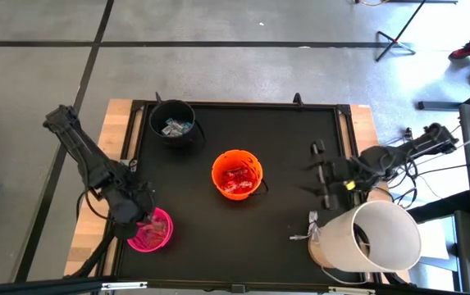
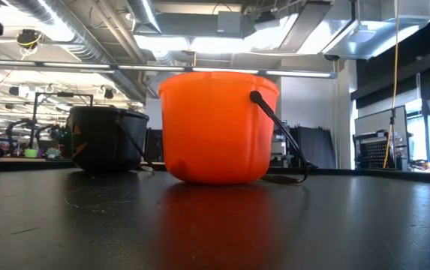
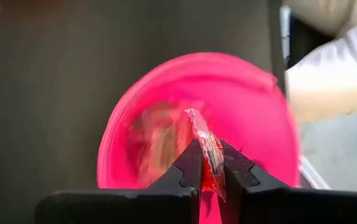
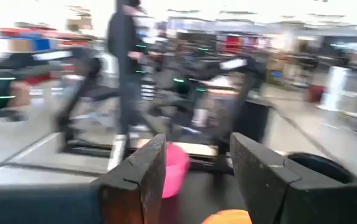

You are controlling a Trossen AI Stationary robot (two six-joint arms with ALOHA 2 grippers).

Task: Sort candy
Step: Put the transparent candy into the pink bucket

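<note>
My left gripper (image 3: 212, 177) hangs over the pink bucket (image 1: 154, 230) at the table's near left and is shut on one small sweet (image 3: 204, 140) in a crinkled red-and-dark wrapper. Blurred wrappers lie in the pink bucket (image 3: 166, 134). The orange bucket (image 1: 236, 174) at the table's middle holds red packets. The black bucket (image 1: 173, 121) at the far left holds blue-and-white wrappers. My right gripper (image 4: 198, 177) is high at the table's right side (image 1: 321, 174), pointing level across the table, open with nothing between its fingers. My left gripper pinches the sweet's wrapper by one end (image 3: 210, 168) between its two fingertips. The fingers slant down from above. The wrapper's free end (image 3: 194, 117) sticks out past the fingertips, lifted clear above the pink bucket's opening.
A big white tub (image 1: 371, 238) stands at the near right corner, beside my right arm. The low view shows only the orange bucket (image 2: 216, 124) and the black bucket (image 2: 107, 139) standing on the black tabletop (image 2: 215, 225). A person in dark clothes (image 4: 128, 56) is in the room beyond.
</note>
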